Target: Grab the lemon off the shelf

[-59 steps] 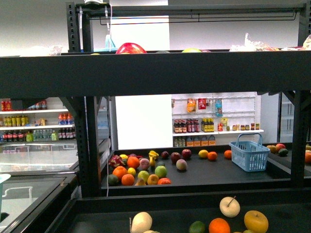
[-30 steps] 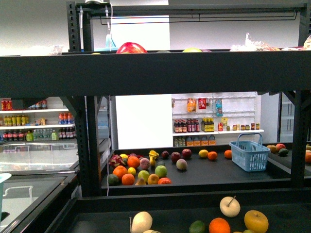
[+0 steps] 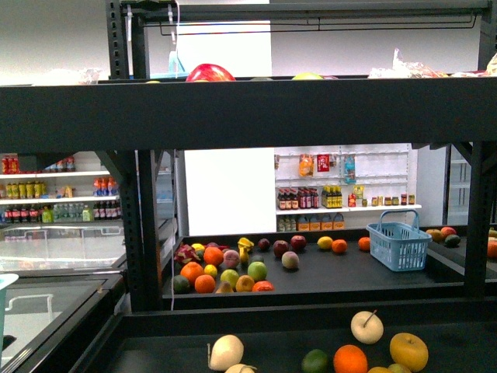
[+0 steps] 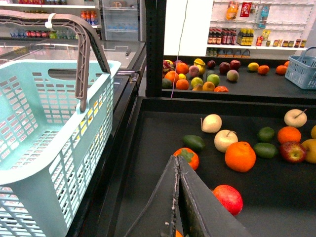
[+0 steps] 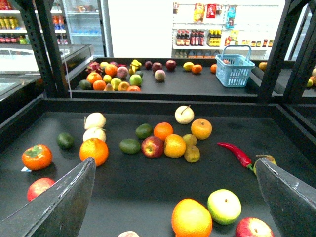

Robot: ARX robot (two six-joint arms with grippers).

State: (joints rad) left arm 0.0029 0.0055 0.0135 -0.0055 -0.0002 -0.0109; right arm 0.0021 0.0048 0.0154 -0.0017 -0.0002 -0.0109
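Your black shelf (image 3: 256, 116) holds loose fruit on its dark counter (image 5: 148, 197), in a shop with white bottle racks (image 3: 345, 208) behind; no label is readable. Your left tool (image 4: 178, 207) is closed and empty, your right tool (image 5: 173, 197) gapes wide. I cannot tell which yellow fruit is the lemon.

Open gap btwn tiers; shelf (image 3: 248, 113) beam overhead.

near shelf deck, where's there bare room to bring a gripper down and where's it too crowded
Right wrist view: bare deck lies between the red chili and the white apple, and in front of the persimmon and big orange. The middle is crowded: red apple, oranges and avocados nearly touch. The right gripper is open; the left gripper is shut.
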